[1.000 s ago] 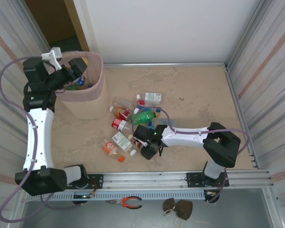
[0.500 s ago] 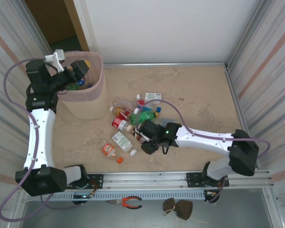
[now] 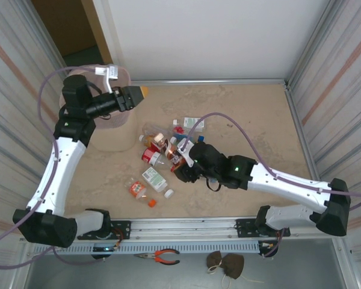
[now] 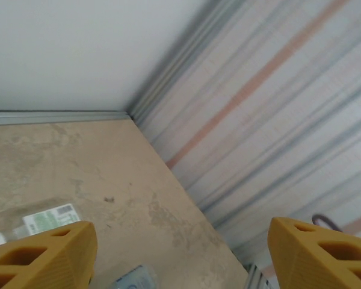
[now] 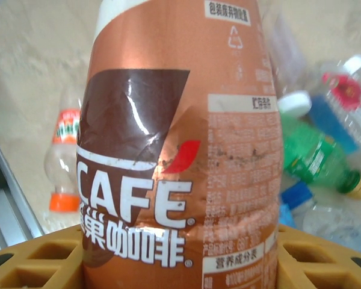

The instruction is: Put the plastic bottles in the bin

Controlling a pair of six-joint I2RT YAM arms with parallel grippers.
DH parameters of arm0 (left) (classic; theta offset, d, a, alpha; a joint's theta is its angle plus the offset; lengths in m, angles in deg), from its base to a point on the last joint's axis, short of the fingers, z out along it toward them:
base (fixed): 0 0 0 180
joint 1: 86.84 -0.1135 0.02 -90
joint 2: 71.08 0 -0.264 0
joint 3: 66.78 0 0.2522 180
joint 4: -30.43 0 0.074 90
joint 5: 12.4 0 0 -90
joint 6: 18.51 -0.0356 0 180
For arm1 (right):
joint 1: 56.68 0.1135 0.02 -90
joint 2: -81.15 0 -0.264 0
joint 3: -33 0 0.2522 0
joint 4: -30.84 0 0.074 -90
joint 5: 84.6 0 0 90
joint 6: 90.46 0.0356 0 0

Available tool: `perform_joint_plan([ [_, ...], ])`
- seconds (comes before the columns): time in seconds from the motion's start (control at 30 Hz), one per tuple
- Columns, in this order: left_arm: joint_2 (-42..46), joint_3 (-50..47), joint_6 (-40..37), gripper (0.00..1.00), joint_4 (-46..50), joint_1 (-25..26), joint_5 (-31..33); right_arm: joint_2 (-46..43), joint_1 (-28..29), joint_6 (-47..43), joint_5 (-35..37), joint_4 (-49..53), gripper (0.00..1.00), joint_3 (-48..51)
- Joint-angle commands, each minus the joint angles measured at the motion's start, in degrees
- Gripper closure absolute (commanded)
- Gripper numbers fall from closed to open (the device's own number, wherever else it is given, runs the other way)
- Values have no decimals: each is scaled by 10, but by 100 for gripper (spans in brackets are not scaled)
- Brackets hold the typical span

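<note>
Robot lab cell: striped curtain walls (image 3: 340, 66), alu rails (image 3: 216, 224), beige tabletop (image 3: 246, 111).

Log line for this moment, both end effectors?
left end effector: open, empty, by bin | right end effector: shut on brown coffee bottle, at bottle pile

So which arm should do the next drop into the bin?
Left, after a handover. The right tool is shut on the brown coffee bottle; the left tool hangs open and empty beside the bin.

The left arm (image 3: 99, 103) covers much of the bin (image 3: 114, 136), the brown coffee bottle (image 5: 174, 150) is cut off at twelve and six o'clock of the right wrist view, and the green bottle (image 5: 316, 159) at three o'clock behind it is blurred.
</note>
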Motion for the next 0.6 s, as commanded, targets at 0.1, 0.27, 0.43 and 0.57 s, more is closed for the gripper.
perform_joint_plan([
  [0.1, -20, 31, -41, 25, 18, 65, -10, -38, -5, -48, 56, -133, 56, -3],
  [0.27, -27, 40, -47, 29, 30, 89, -9, -42, -9, -77, 86, -185, 57, -8],
  [0.43, -27, 43, -55, 35, 33, 101, -14, -36, -23, -86, 88, -192, 58, -22],
  [0.57, -21, 43, -66, 35, 39, 107, -15, -33, -36, -84, 85, -192, 58, -28],
])
